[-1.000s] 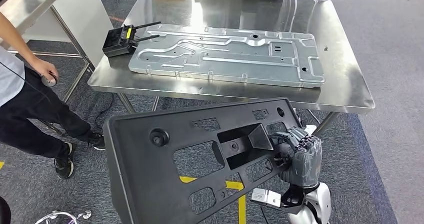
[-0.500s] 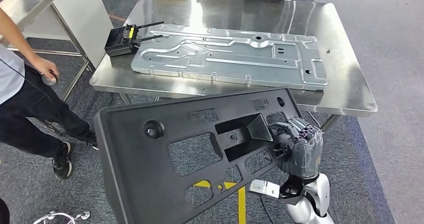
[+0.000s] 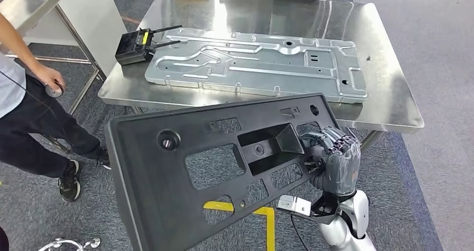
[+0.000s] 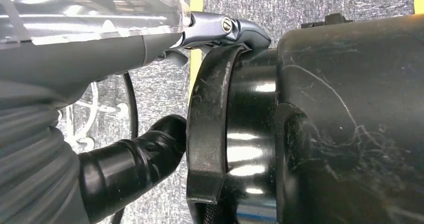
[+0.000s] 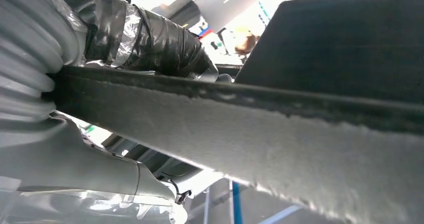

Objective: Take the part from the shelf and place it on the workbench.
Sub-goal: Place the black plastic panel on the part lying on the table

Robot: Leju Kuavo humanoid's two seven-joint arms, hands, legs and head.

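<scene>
The panel (image 3: 212, 173) runs off the head view's lower edge and hides the left hand behind it. The right hand's (image 3: 334, 164) fingers (image 3: 318, 150) show in front of it at its edge. The worktop's (image 3: 385, 100) far corners are in view.

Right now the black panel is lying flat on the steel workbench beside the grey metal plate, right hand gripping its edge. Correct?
Not lying there. In the head view the black panel is held short of the workbench; right hand grips its edge. The grey metal plate is on the bench.
</scene>
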